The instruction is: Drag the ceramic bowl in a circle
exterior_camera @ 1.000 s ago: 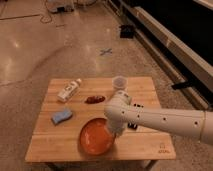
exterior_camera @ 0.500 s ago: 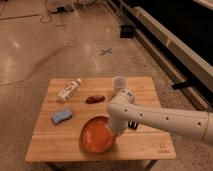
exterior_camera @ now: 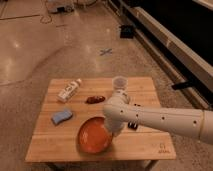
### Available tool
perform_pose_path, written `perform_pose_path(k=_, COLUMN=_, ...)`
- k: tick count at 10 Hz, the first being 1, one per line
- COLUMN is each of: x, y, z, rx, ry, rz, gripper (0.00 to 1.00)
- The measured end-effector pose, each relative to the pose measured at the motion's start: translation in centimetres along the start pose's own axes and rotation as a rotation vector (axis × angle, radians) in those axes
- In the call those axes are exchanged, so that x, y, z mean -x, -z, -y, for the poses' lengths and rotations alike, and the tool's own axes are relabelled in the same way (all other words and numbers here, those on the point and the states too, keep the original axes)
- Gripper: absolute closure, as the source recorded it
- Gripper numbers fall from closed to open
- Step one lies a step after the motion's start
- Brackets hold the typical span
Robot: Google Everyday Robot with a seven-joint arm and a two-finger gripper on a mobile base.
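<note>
The ceramic bowl (exterior_camera: 93, 135) is wide, shallow and orange-red, with a glossy inside. It sits on the wooden table (exterior_camera: 145, 145) near the front edge, left of centre. My gripper (exterior_camera: 113, 131) hangs at the end of the white arm (exterior_camera: 160, 120) that reaches in from the right. It is down at the bowl's right rim. The arm hides the fingers.
A blue sponge (exterior_camera: 61, 117) lies left of the bowl. A white bottle (exterior_camera: 69, 90) lies at the back left. A dark red-brown item (exterior_camera: 95, 99) lies behind the bowl. A small translucent cup (exterior_camera: 119, 82) stands at the back. A small dark object (exterior_camera: 133, 125) lies under the arm.
The bowl has slid a little towards the table's front left, and the gripper and arm have moved with it.
</note>
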State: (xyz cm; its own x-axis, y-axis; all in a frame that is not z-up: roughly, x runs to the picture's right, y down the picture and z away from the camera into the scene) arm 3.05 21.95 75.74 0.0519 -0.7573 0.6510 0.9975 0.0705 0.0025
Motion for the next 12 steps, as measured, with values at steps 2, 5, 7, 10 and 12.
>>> perform_pose_path(k=2, x=-0.8, y=0.3, z=-0.9, rx=0.004, ry=-0.013, rz=0.001, gripper=0.72)
perform_pose_path(k=5, x=-0.1, y=0.1, z=-2.2, rx=0.004, ry=0.008, rz=0.004, gripper=0.72)
perform_pose_path(k=7, x=-0.3, y=-0.1, z=0.5, rx=0.033, ry=0.012, rz=-0.008, gripper=0.72)
perform_pose_path(k=10, x=0.0, y=0.2, z=3.1, rx=0.031, ry=0.015, rz=-0.013, gripper=0.72)
perform_pose_path(k=12, x=0.2, y=0.8, z=1.4, rx=0.033, ry=0.016, rz=-0.011, gripper=0.72)
